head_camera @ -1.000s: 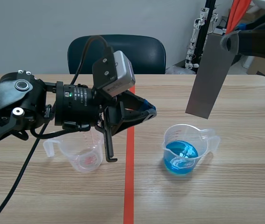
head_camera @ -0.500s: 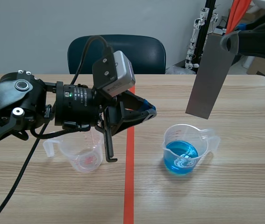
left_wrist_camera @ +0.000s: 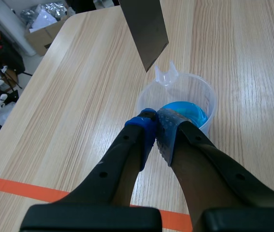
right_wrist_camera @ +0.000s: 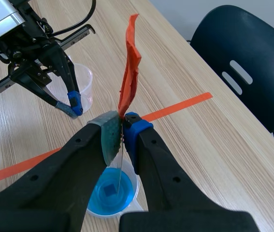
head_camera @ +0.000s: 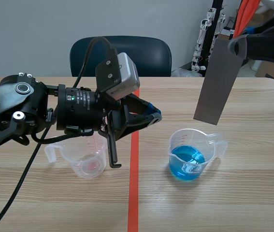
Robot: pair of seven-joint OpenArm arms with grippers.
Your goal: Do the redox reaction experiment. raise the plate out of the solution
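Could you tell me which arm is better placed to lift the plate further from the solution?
Right: the right gripper is shut on the flat grey metal plate above the clear beaker of blue solution; the left gripper is shut on nothing.

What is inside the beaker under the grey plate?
Blue liquid, about halfway up the beaker; the plate hangs above, clear of it. The bottom under the liquid cannot be made out.

In the scene view's upper right, the right hand (head_camera: 234, 44) covers the top of the plate (head_camera: 216, 82); lower left, the left hand (head_camera: 155, 116) hides the far rim of the clear cup (head_camera: 86, 164).
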